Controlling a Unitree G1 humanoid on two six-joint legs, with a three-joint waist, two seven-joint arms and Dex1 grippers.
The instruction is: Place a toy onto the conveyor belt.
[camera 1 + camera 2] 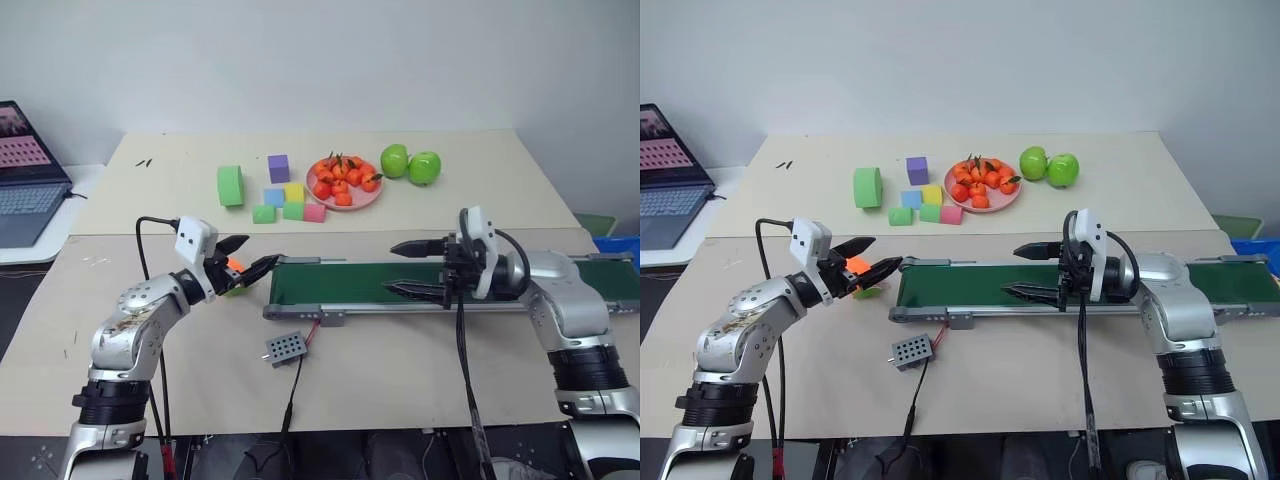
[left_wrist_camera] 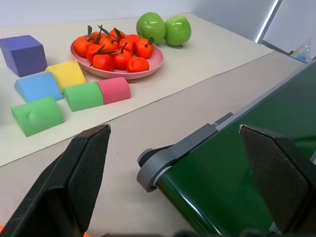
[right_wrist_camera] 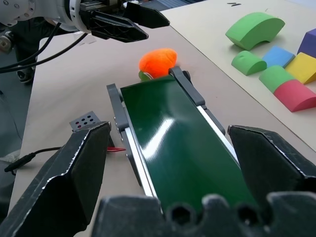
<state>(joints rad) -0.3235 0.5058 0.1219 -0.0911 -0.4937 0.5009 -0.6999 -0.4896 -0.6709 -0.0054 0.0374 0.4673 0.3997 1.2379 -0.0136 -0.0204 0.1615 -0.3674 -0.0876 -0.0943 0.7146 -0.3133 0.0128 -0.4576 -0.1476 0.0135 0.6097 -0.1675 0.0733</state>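
at the left end of the conveyor belt (image 1: pixel 440 283) the left gripper (image 1: pixel 252 258) hangs with its two black fingers spread wide and nothing between them; the right wrist view confirms the jaws stand apart above the toy, not around it. the toy (image 3: pixel 158 61), an orange plush with a touch of green beneath it, lies on the table (image 1: pixel 180 370) just beside the belt's end roller, a small gap away from the grey frame, and is not on the green surface. the right gripper (image 1: pixel 418 268) is likewise released, its fingers apart and holding nothing, poised over the middle of the belt and pointing towards the left arm.

risks noted. the toy sits close to the frame, so a closing finger may strike the roller or frame first and pinch metal instead of plush. a soft, rounded body may squeeze out of a shallow grip and roll along the table edge of the belt. a small grey box (image 1: pixel 285 347) and its wire lie near the front side of the frame; a low sweep of the left arm could snag them. farther back, the foam blocks (image 1: pixel 285 200), the plate of small fruits (image 1: pixel 366 199) and the green apples (image 1: pixel 410 163) stand well apart and pose little hazard.
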